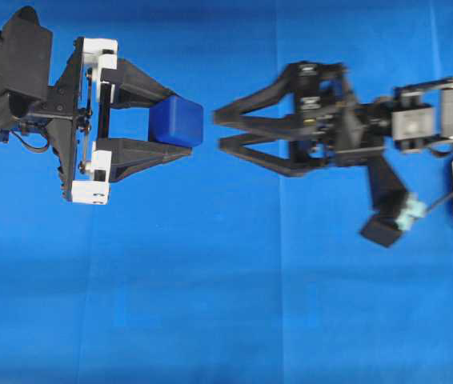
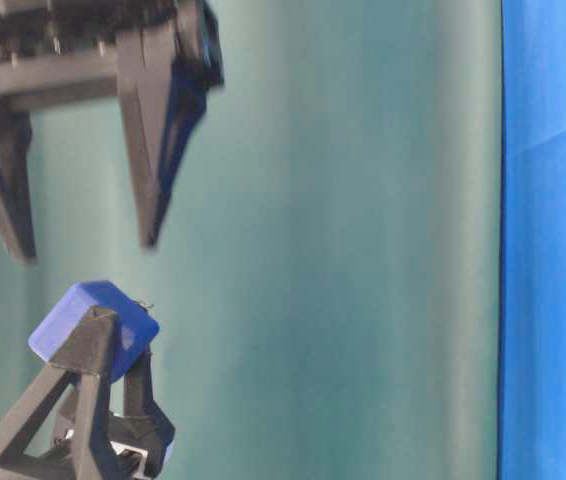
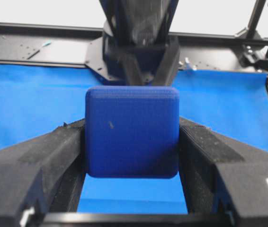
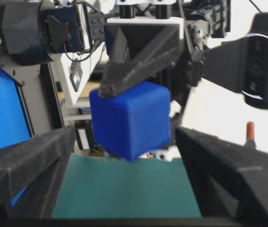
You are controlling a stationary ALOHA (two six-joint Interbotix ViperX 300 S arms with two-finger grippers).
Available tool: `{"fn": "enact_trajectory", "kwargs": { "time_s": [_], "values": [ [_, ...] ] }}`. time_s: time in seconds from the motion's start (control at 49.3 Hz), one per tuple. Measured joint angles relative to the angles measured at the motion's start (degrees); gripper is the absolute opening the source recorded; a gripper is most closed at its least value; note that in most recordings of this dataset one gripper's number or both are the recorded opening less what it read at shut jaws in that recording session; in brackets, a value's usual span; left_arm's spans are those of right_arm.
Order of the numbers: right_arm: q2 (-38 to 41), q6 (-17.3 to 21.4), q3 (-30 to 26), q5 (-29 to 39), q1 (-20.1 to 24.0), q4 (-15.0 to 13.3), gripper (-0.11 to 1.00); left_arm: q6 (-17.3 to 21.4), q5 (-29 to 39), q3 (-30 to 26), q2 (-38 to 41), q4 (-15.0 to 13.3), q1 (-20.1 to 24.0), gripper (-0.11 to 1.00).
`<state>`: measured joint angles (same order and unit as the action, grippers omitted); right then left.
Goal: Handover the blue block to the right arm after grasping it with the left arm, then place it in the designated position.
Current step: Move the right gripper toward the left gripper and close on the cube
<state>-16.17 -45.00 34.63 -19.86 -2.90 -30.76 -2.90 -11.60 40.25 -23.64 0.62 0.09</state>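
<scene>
Overhead view, left tool [image 1: 188,133] gripped the blue block [image 1: 177,121], right tool [image 1: 220,128] stood wide open just beside it, not touching.

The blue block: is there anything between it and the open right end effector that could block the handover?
Nothing visible. The blue block sits clamped in the left end effector, and only open air separates it from the right end effector, whose fingers are spread and aimed at it.

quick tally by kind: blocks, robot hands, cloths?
blue block: 1, clamped in the left hand
robot hands: 2, the left one and the open right hand
blue cloth: 1
Total: 4
</scene>
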Motion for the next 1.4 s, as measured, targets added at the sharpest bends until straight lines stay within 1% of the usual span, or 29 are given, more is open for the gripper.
{"fn": "enact_trajectory", "kwargs": {
  "time_s": [0.203,0.406,0.588,0.811,0.852,0.892,1.034,1.176,1.399],
  "values": [
    [5.27,-1.05,-5.45,0.00,-0.18,-0.09,0.96,-0.09,0.09,0.00,-0.09,0.00,0.00,0.49],
    [8.35,-1.23,-8.96,0.79,-0.18,-0.44,0.96,-0.09,0.62,0.00,-0.26,-0.09,0.09,0.49],
    [8.88,-1.49,-9.67,1.23,-0.26,-1.49,0.96,-0.18,0.79,0.00,-0.26,-0.09,0.09,0.49],
    [8.88,-1.32,-9.67,1.49,-0.26,-1.58,0.95,-0.18,0.79,0.00,-0.26,-0.09,0.09,0.49],
    [8.88,-1.49,-9.76,2.11,-0.26,-1.58,0.93,-0.18,0.88,0.00,-0.18,-0.09,0.09,0.49],
    [8.88,-1.32,-9.76,3.25,-0.26,-1.67,0.88,-0.26,0.88,0.00,-0.18,-0.09,0.18,0.49],
    [8.61,-1.05,-10.20,8.00,-0.26,-1.67,0.53,-0.18,0.88,0.09,-0.18,0.00,0.26,0.49],
    [8.17,-0.88,-10.81,11.25,-0.18,-1.58,0.53,-0.35,0.88,0.00,-0.18,0.00,0.35,0.49],
    [8.09,-0.88,-10.90,12.04,-0.18,-1.41,0.53,-0.44,0.88,0.09,-0.18,0.00,0.44,0.49]
  ]
}}
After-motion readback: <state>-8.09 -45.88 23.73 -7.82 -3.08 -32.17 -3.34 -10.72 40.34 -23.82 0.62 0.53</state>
